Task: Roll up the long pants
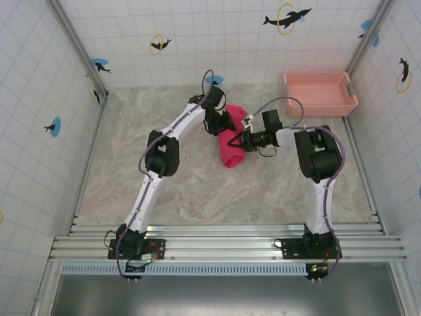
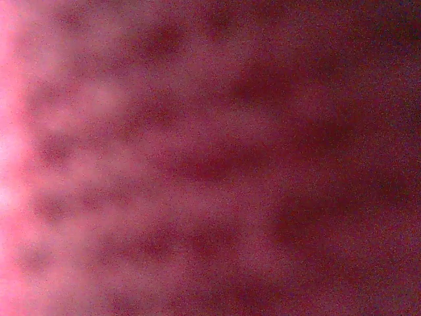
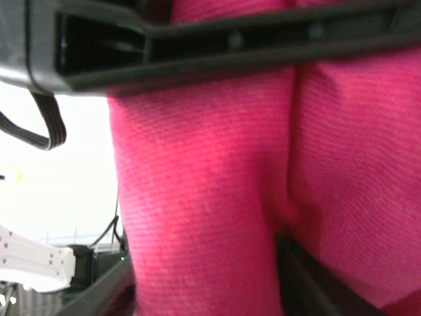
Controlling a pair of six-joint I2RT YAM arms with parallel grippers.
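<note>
Surface: table (image 1: 197, 191) with a marbled beige top; metal rail (image 1: 223, 247) along the near edge carries both arm bases.
Room: white tiled walls (image 1: 217, 33) on three sides, with dolphin stickers (image 1: 287, 18) scattered over them.
Other item: salmon basket (image 1: 321, 109) in the far right corner of the table, close to the right arm.
Pants: magenta pants (image 1: 231, 153) bunched into a compact, tall bundle near the middle of the table, between the two grippers.
Left arm: left arm (image 1: 161, 158) runs forward from its base, elbow bent, forearm angled to the right toward the far end of the bundle.
Left gripper: left gripper (image 1: 222, 122) sits against the bundle's far end. Its wrist view gives blurred, dark red cloth (image 2: 210, 158) pressed close to the lens. Whether the jaws are apart or together cannot be told.
Right arm: right arm (image 1: 319, 155) rises from its base, folds at the elbow, and its forearm lies level, pointing left.
Right gripper: right gripper (image 1: 235, 139) is on the bundle's right side. Upper finger (image 3: 230, 43) and lower finger (image 3: 309, 280) stand apart, with ribbed cloth (image 3: 210, 197) filling the gap and touching both. Whether they pinch it cannot be told.
</note>
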